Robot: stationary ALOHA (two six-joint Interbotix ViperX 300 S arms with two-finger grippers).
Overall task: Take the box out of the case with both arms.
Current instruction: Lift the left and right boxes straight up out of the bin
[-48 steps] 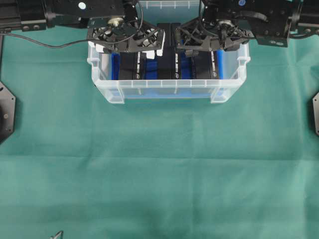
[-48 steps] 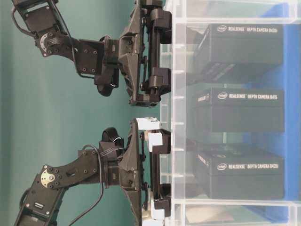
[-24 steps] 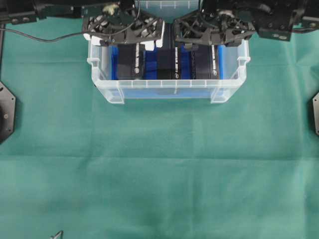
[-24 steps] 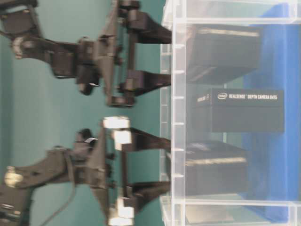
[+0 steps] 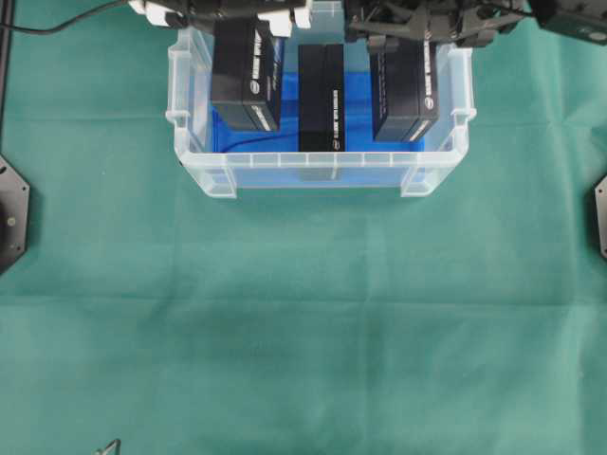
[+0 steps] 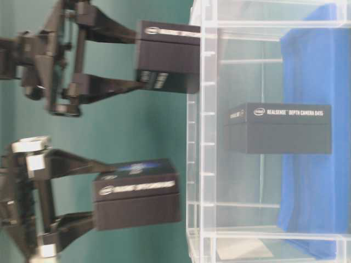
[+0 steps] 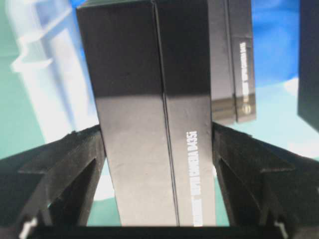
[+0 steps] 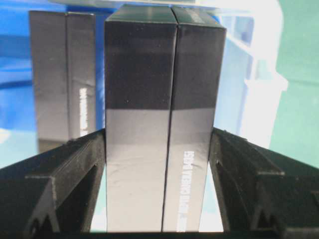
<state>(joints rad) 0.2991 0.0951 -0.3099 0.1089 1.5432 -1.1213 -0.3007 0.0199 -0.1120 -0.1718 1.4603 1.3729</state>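
Observation:
The case (image 5: 318, 171) is a clear plastic bin with a blue liner (image 6: 307, 164) and stands at the table's far middle. My left gripper (image 7: 157, 139) is shut on a black box (image 7: 149, 74), one finger on each side. My right gripper (image 8: 158, 137) is shut the same way on a second black box (image 8: 159, 64). In the table-level view the left (image 6: 137, 194) box hangs above the case's rim (image 6: 194, 137), while the right box's lower end is still at the rim. From overhead the left box (image 5: 245, 76) and right box (image 5: 403, 85) hover over the case's two ends. A third black box (image 5: 321, 95) still stands in the case.
Green cloth (image 5: 303, 313) covers the table in front of the case. Black arm bases sit at the left edge (image 5: 11, 213) and right edge (image 5: 599, 218). A small dark object (image 5: 109, 445) lies at the near left edge.
Both grippers have risen straight up, each carrying its box from the case floor. The middle box has stayed in place.

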